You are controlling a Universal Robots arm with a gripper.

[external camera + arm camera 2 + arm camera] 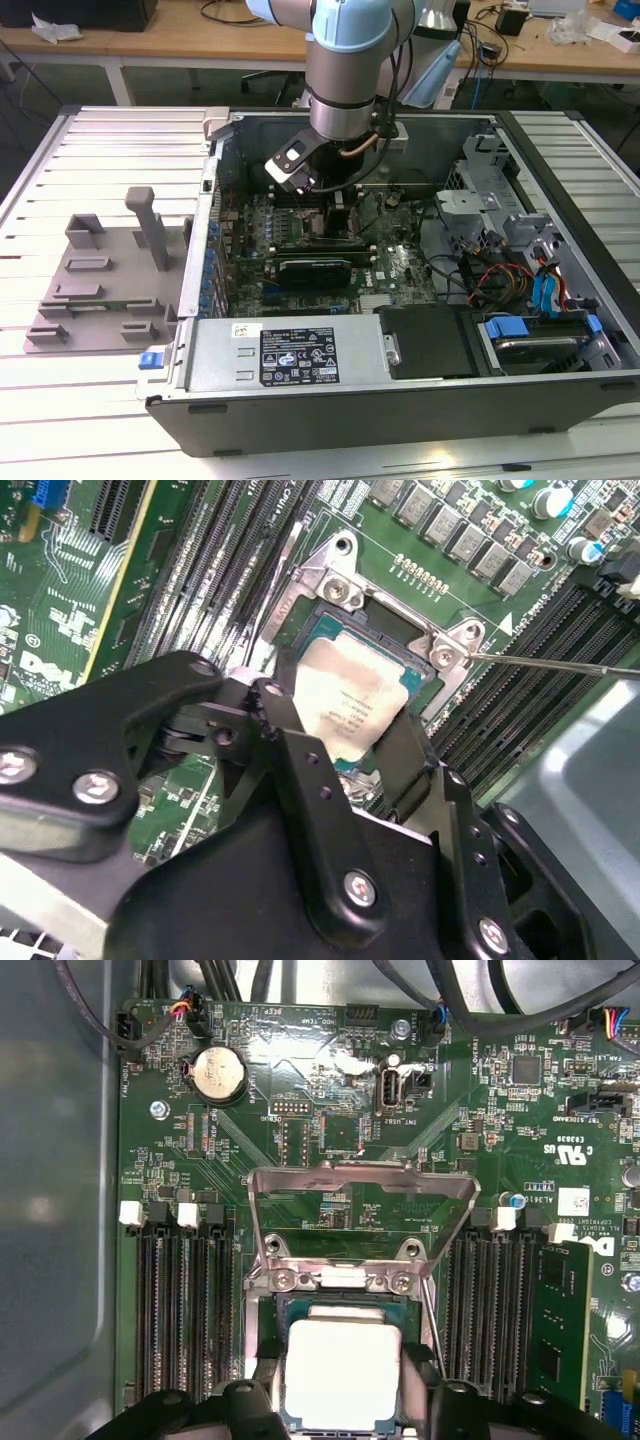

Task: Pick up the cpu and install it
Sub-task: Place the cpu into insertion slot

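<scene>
arm [345, 70] hangs down into the open pc case [400, 400], which lies flat on the table [100, 140]. tool [335, 725] is right over the socket [335, 585]. its black fingers [285, 745] straddle the cpu [350, 690] and sit part open at two opposite edges, so it's not pinching the chip. cpu is inside the socket's frame, silver top up, green border showing. can't tell if it's fully seated or just above the contacts. load plate [360, 1175] stands flipped up at the socket edge farthest from the tool. thin lever rod [560, 665] runs out from one socket corner. memory slots [175, 1300] flank the socket on both sides, one stick [560, 1320] fitted. coin cell [218, 1072] is beyond the load plate, well apart from the socket. grey tray [95, 280] is on the table outside the case, well away from the socket.
</scene>
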